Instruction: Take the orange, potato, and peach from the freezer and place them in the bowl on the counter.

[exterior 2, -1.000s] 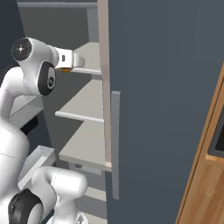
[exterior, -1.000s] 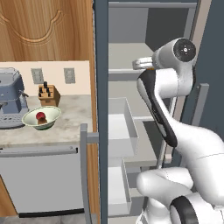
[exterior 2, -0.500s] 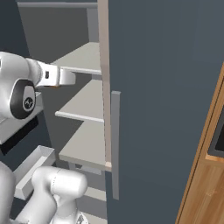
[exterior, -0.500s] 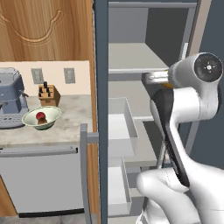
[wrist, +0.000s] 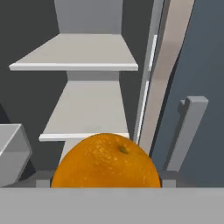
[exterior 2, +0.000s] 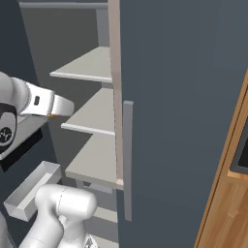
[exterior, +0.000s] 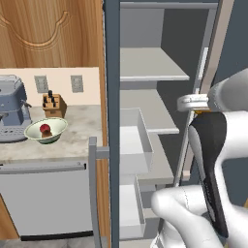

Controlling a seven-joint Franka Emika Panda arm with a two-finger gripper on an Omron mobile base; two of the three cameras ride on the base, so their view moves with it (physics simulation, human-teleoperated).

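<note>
hand view puts the orange [wrist: 106, 161] right up against the camera, low in the picture, so you can take the jaws as clamped on it, with the fingertips themselves just showing at either side of the fruit. the gripper [exterior 2: 62, 107] sits in front of the open freezer [exterior: 150, 116], level with its middle shelves, with a sliver of orange showing at its tip. the bowl [exterior: 46, 131] waits on the table near its front edge, well apart from the arm, beside the coffee machine [exterior: 13, 115], and the peach [exterior: 44, 128] already lies in it. your risks from here: the swing toward the table passes the freezer door [exterior: 112, 97] and its white bins [exterior: 134, 140], and a clip there could knock the round fruit loose. a smooth ball in a two-finger hold can also roll out if you turn fast. release too high and it may bounce off the peach and over the rim.
</note>
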